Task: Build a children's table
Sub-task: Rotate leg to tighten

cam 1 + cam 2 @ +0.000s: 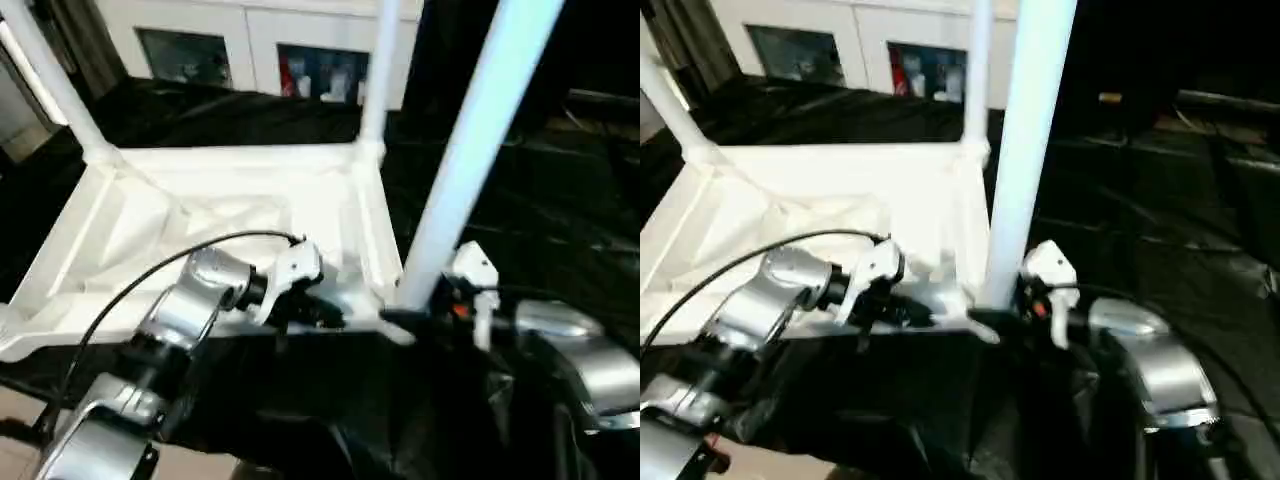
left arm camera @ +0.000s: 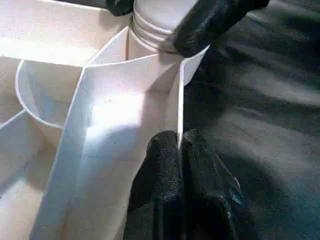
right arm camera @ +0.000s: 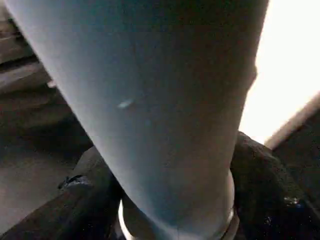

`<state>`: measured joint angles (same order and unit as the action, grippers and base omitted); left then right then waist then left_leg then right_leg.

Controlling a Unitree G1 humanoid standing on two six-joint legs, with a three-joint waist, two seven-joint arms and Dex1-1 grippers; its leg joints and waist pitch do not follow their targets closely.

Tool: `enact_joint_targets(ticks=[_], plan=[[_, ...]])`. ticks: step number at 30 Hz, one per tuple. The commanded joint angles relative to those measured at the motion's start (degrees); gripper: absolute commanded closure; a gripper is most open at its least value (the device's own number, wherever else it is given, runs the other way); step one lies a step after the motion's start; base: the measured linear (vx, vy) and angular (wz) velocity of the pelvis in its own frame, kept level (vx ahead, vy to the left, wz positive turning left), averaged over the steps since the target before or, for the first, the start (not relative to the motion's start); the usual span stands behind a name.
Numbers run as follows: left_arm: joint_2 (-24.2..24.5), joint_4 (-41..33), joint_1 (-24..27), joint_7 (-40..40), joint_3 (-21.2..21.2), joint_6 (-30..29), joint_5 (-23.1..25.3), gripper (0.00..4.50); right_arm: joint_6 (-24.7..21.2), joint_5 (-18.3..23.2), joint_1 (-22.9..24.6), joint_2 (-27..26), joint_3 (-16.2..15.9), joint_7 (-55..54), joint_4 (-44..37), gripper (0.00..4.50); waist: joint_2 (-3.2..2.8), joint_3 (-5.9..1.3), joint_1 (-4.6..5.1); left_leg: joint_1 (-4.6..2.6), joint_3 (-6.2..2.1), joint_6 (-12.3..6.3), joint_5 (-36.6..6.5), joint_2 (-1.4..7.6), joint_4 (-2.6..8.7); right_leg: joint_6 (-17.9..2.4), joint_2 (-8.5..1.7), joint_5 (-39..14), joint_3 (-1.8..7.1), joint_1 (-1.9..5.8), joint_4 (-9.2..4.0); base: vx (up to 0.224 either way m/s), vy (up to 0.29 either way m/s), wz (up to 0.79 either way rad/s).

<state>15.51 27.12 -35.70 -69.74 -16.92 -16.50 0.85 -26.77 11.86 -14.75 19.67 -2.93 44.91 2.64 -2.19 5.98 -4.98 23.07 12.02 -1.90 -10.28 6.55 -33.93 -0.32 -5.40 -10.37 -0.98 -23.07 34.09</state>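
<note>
We are looking down at tabletop [image 1: 230, 200], lying upside down on black counter [image 1: 560, 200], ribs up. Left pincer [image 2: 180, 150] pinching near rim wall, fingers pressed together. Right pincer [image 3: 165, 200] gripping leg [image 1: 470, 150] at base, standing in near corner socket. Plastic looking light, stiff, smooth, likely slippery; we are judging low grip best.

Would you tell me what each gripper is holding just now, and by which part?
The left gripper pinches the tabletop by its near rim wall; the right gripper straddles the near leg at its base.
</note>
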Motion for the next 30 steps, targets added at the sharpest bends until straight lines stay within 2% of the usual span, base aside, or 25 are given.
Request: enact_joint_targets(ticks=[1, 2, 3, 4, 6, 7, 9, 10, 12, 15, 18, 22, 23, 24, 25, 27, 30], plan=[[-6.7, 0.6, -3.8, 5.1, -1.7, 0.5, -0.9, 4.5, -0.2, -1.3, -3.2, -5.7, -1.5, -10.1, 4.6, 1.87, 0.68, -3.71, 0.6, -2.31, -3.92, 2.39, -19.9, 6.41, 5.36, -13.2, -4.99, -21.2, 2.06, 0.91, -4.61, 0.0, 0.0, 0.0], [-7.9, 1.9, -4.8, 7.4, -1.2, 0.2, -0.6, 4.5, -0.7, -1.2, -3.9, -7.4, -0.3, -13.3, 6.1, 1.87, 0.77, -3.7, 0.7, -2.19, -4.04, 2.79, -20.0, 6.45, 5.52, -12.6, -5.01, -21.6, 2.03, 1.08, -4.61, 0.0, 0.0, 0.0], [-8.9, 3.1, -5.6, 9.4, -0.7, 0.0, -0.5, 4.5, -0.9, -1.3, -4.4, -8.8, 0.5, -16.0, 7.4, 1.87, 0.48, -3.61, 0.91, -2.26, -4.05, 3.41, -20.8, 6.47, 5.73, -11.9, -4.78, -21.6, 2.08, 0.78, -4.69, 0.0, 0.0, 0.0], [-9.6, 3.9, -6.2, 10.6, -0.4, -0.2, -0.4, 4.5, -0.9, -1.3, -4.8, -9.7, 1.0, -17.7, 8.2, 1.88, 0.57, -3.82, 1.03, -2.53, -3.93, 3.71, -21.1, 6.43, 5.72, -11.7, -4.63, -19.7, 2.06, 0.79, -4.74, 0.0, 0.0, 0.0], [-12.6, 6.6, -8.1, 16.2, 1.2, -0.9, -0.2, 4.5, -1.0, -2.8, -6.4, -13.3, 2.9, -25.3, 11.3, 1.88, 0.6, -3.91, 1.47, -2.29, -3.65, 3.53, -19.8, 6.25, 5.75, -12.3, -4.4, -15.6, 2.07, 0.75, -4.55, 0.0, 0.0, 0.0], [-12.6, 6.6, -8.1, 16.2, 1.2, -0.9, -0.2, 4.5, -1.0, -2.8, -6.4, -13.3, 2.9, -25.3, 11.3, 1.88, 0.66, -4.01, 1.46, -2.5, -3.45, 3.0, -19.1, 6.18, 5.62, -12.6, -4.4, -14.1, 2.11, 0.8, -4.54, 0.0, 0.0, 0.0], [-14.3, 7.4, -8.9, 17.7, 1.3, -0.3, 0.1, 4.5, 0.0, -4.1, -7.5, -15.5, 3.1, -28.1, 13.4, 1.88, 0.42, -4.03, 1.37, -2.1, -3.45, 1.59, -16.8, 6.2, 5.5, -13.0, -4.56, -11.4, 2.14, 1.21, -4.36, 0.0, 0.0, 0.0], [-14.8, 7.8, -9.0, 17.5, 1.2, 0.0, 0.3, 4.5, 0.9, -5.0, -7.9, -16.1, 2.8, -28.4, 13.9, 1.88, 0.52, -4.12, 1.43, -2.12, -3.31, 1.12, -16.1, 6.15, 5.42, -13.2, -4.49, -10.4, 2.12, 1.23, -4.35, 0.0, 0.0, 0.0], [-15.2, 7.8, -8.9, 16.8, 1.1, 0.5, 0.4, 4.5, 1.7, -5.1, -8.2, -16.9, 2.6, -27.6, 13.9, 1.32, 0.54, -4.19, 1.37, -1.96, -3.28, -0.54, -14.0, 6.2, 5.26, -13.7, -4.5, -8.0, 2.05, 1.54, -4.11, 0.0, 0.0, 0.0], [-15.3, 8.0, -9.0, 16.4, 0.8, 1.1, 0.2, 4.5, 2.0, -4.1, -8.5, -17.5, 2.9, -27.4, 14.0, 1.09, 0.52, -4.21, 1.35, -1.88, -3.26, -2.0, -13.0, 6.3, 5.14, -14.4, -4.49, -6.7, 2.01, 1.72, -3.92, 0.0, 0.0, 0.0], [-13.6, 6.1, -7.4, 13.1, -0.9, 2.2, -0.2, 4.5, 2.7, -4.0, -8.5, -15.7, 1.6, -25.1, 12.9, 0.75, 0.49, -4.2, 1.34, -1.93, -3.3, -2.32, -13.2, 6.38, 5.21, -14.5, -4.43, -7.2, 1.94, 1.75, -3.92, 0.0, 0.0, 0.0], [-12.3, 4.6, -6.1, 9.7, -1.5, 2.9, -0.5, 4.5, 2.5, -3.6, -7.8, -13.9, 0.2, -20.5, 10.7, 0.75, 0.49, -4.13, 1.27, -1.91, -3.28, -2.49, -13.4, 6.51, 5.22, -14.7, -4.52, -6.8, 1.98, 1.85, -3.87, 0.0, 0.0, 0.0], [-10.9, 3.4, -5.1, 7.1, -2.3, 3.9, -0.5, 4.5, 2.9, -3.0, -6.7, -11.4, -1.6, -15.3, 7.9, 0.75, 0.45, -4.06, 1.18, -1.93, -3.34, -2.57, -13.7, 6.5, 5.26, -14.6, -4.47, -7.2, 1.95, 1.89, -3.92, 0.0, 0.0, 0.0], [-10.9, 3.4, -5.1, 7.1, -2.3, 3.9, -0.5, 4.5, 2.9, -3.0, -6.7, -11.4, -1.6, -15.3, 7.9, 0.75, 0.51, -4.07, 1.1, -1.93, -3.35, -2.72, -13.6, 6.56, 5.25, -14.4, -4.47, -7.0, 1.94, 2.05, -3.91, 0.0, 0.0, 0.0], [-9.4, 2.0, -4.2, 4.6, -2.8, 3.8, -1.0, 4.5, 3.0, -2.1, -5.3, -8.1, -3.7, -9.6, 4.7, 0.75, 0.41, -4.13, 1.01, -1.93, -3.36, -3.04, -13.1, 6.64, 5.19, -14.4, -4.51, -5.9, 1.97, 2.08, -3.73, 0.0, 0.0, 0.0], [-8.1, 0.5, -3.3, 1.7, -3.3, 3.8, -1.9, 4.5, 2.9, -1.0, -3.9, -4.9, -5.1, -4.3, 1.8, 0.75, 0.35, -4.06, 0.89, -1.88, -3.33, -3.72, -12.8, 6.7, 5.19, -14.9, -4.5, -5.0, 1.95, 2.09, -3.65, 0.0, 0.0, 0.0], [-6.4, -1.4, -2.3, -2.0, -3.9, 4.2, -3.0, 4.5, 2.5, 0.5, -2.6, -1.1, -6.2, 1.5, -1.2, 0.75, 0.27, -3.97, 0.66, -2.02, -3.32, -3.56, -13.9, 6.85, 5.26, -15.3, -4.5, -6.5, 1.96, 1.97, -3.76, 0.0, 0.0, 0.0]])
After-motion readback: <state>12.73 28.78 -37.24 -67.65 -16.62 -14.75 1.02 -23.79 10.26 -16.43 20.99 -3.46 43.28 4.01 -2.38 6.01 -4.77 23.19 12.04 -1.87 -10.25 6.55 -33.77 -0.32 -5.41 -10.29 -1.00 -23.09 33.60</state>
